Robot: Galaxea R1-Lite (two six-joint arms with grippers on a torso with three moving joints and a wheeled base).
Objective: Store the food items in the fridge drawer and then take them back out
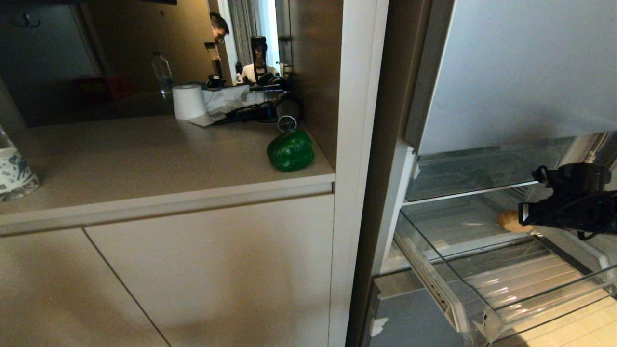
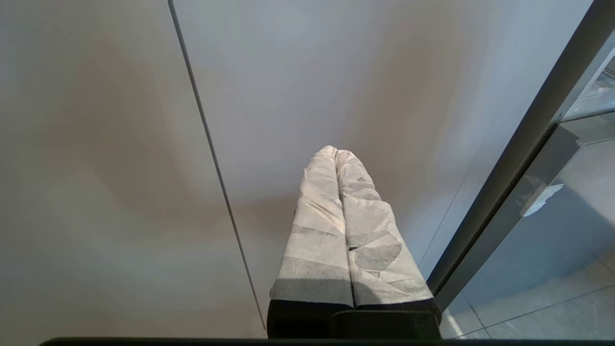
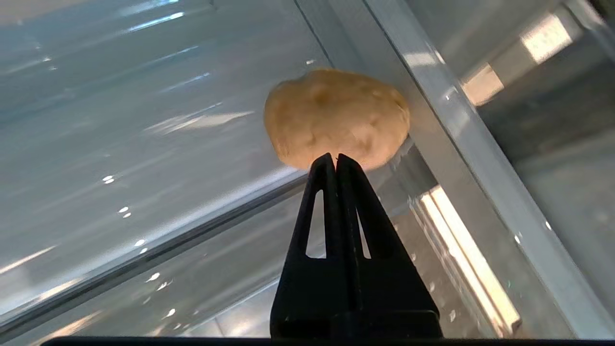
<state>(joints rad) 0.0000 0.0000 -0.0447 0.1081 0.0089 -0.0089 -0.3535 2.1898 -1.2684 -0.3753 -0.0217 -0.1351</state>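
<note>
the tan-brown lump (image 3: 336,117) lies inside the pulled-out fridge drawer (image 1: 487,289), toward the rear of its clear bin and close against the wall on the robot's right. it is a flattened oval, lying on its broad side with its long axis roughly across the bin. in the head view only one end of it (image 1: 508,220) shows, the rest hidden behind the right gripper (image 1: 523,214).

the right gripper (image 3: 335,158) reaches into the drawer from the right, its black fingers pressed together with nothing between them, the tips just at the near edge of the lump; whether they touch it cannot be told.

the green bell pepper (image 1: 290,150) sits outside the fridge, on the beige counter (image 1: 144,159) near its right end, just beside the tall brown side panel. it lies tilted on its side; where its stem points cannot be made out.

the left gripper (image 2: 336,154), its fingers wrapped in pale tape and closed against each other, hangs in front of the beige cabinet doors (image 2: 336,72) below the counter, holding nothing.

farther back on the counter stand a white paper roll (image 1: 189,101), a clear water bottle (image 1: 162,72) and a tangle of dark cables (image 1: 250,113). the tall grey upper fridge door (image 1: 520,67) is above the drawer. behind the counter, part of a person (image 1: 219,29) shows.
</note>
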